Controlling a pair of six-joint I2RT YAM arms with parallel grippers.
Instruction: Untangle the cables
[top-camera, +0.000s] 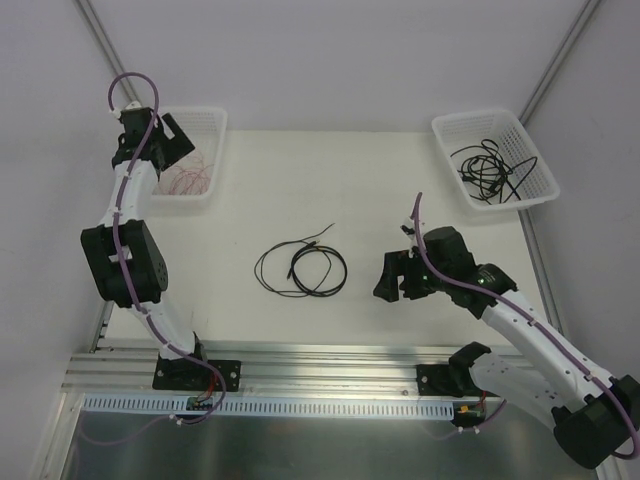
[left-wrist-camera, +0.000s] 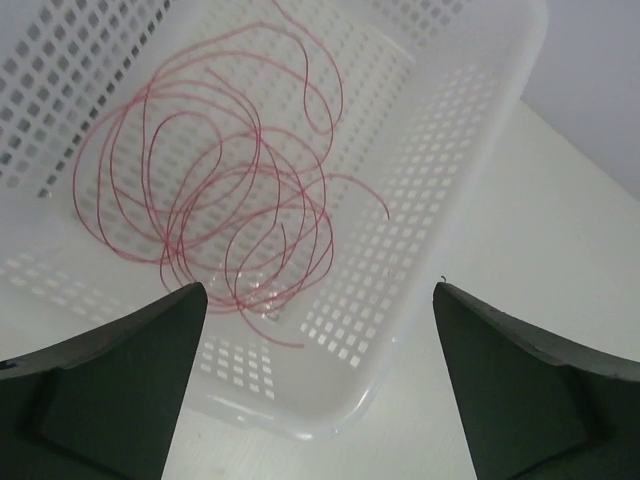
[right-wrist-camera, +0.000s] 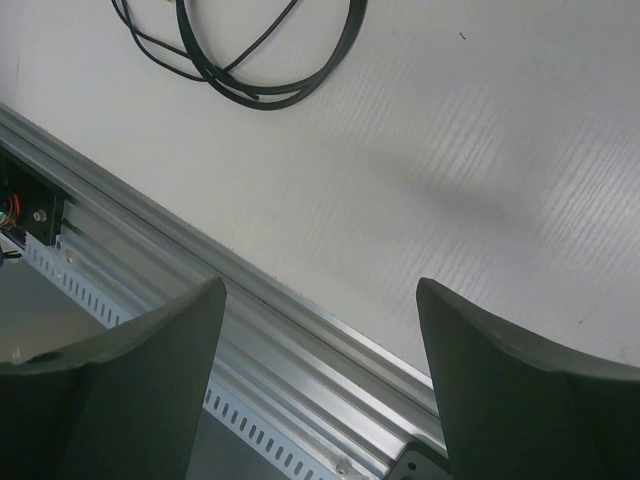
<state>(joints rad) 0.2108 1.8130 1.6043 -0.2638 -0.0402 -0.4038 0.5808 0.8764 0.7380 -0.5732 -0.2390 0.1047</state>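
A black cable (top-camera: 300, 268) lies in loose loops on the white table, between the two arms. Part of the black cable (right-wrist-camera: 260, 90) shows at the top of the right wrist view. My right gripper (top-camera: 392, 277) (right-wrist-camera: 320, 300) hangs open just right of it, with nothing between its fingers. A thin red wire (top-camera: 190, 180) (left-wrist-camera: 210, 200) lies coiled inside the left white basket (top-camera: 215, 115) (left-wrist-camera: 470, 120). My left gripper (top-camera: 175, 135) (left-wrist-camera: 320, 300) stands open over that basket's near corner, holding nothing. More black cables (top-camera: 490, 170) sit tangled in the right white basket (top-camera: 480, 115).
An aluminium rail (top-camera: 320, 360) (right-wrist-camera: 200, 270) runs along the table's near edge. Grey walls with metal posts close in the back and sides. Both baskets stand at the far corners of the table.
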